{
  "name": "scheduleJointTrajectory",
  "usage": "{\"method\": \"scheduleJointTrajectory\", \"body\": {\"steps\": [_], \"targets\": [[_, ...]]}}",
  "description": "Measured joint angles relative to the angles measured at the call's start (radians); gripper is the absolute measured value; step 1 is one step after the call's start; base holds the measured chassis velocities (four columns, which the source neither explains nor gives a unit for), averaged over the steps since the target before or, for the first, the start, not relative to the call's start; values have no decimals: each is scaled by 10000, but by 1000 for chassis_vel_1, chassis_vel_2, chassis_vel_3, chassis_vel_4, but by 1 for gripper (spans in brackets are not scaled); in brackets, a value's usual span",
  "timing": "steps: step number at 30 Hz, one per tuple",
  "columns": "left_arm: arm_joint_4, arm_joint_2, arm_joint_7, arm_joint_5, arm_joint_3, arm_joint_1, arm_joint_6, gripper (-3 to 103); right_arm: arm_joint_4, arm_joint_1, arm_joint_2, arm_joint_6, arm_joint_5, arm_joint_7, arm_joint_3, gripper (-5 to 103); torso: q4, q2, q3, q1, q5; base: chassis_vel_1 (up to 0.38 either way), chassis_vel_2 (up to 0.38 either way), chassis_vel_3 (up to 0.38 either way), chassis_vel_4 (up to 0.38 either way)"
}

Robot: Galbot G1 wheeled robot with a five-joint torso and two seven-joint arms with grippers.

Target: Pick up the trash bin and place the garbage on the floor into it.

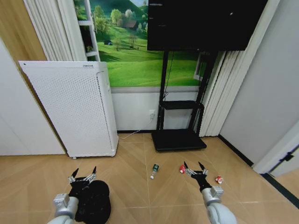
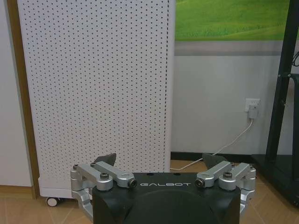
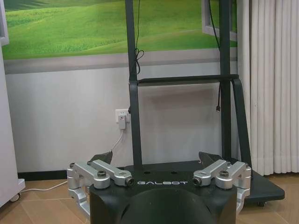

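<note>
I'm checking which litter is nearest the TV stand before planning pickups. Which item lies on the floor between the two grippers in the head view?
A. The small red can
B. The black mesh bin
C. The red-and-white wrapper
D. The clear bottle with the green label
D: the bottle lies on the bare floor between the left gripper and the right gripper; the red can sits right beside the right gripper's fingers.

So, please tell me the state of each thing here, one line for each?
Trash bin: on the floor under the left claw, not gripped.
Bottle: lying on the floor.
Red can: on the floor by the right claw.
Wrapper: on the floor.
Left claw: open, empty.
Right claw: open, empty.
</note>
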Motion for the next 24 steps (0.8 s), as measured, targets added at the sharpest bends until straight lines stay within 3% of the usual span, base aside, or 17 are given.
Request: {"method": "scheduleJointTrajectory", "body": {"steps": [24], "targets": [[70,14,-176,-118,-64,-51,-112,100,-9,-28,140,32,-102,1,19,100,0,-949,-732,-218,-1,0,0,0,0]]}}
